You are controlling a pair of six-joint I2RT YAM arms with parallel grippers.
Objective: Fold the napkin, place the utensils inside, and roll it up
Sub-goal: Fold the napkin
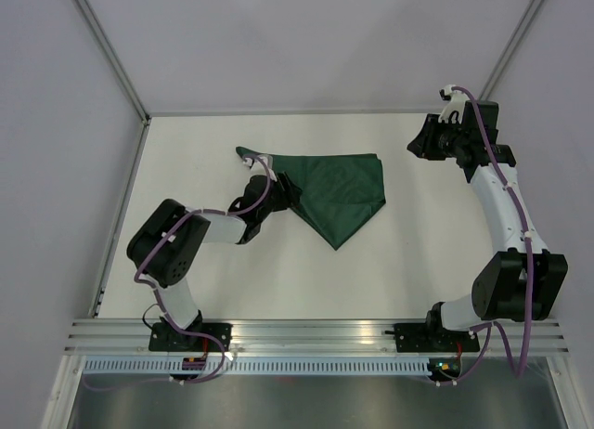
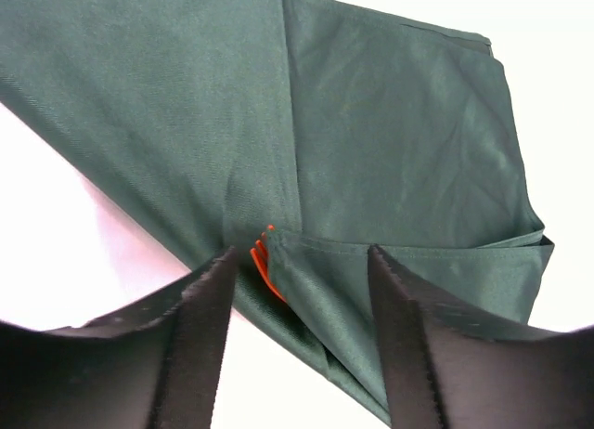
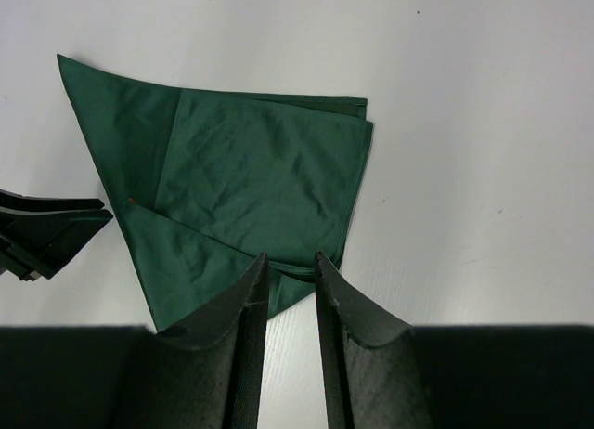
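left claw (image 2: 302, 262) parted, over napkin (image 1: 339, 192) edge

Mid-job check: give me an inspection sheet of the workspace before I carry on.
Surface: white table, flat.
Job's things: dark green napkin folded into overlapping layers; orange-red utensil, only its tip peeking from a fold.
Clutter: nothing seen.
Grippers: left tool open, jaws either side of the fold at the utensil; right tool slightly open, empty, apart from the napkin.
Cables: purple cable strapped along each arm.
Surroundings: pale walls; aluminium rail at the near edge.
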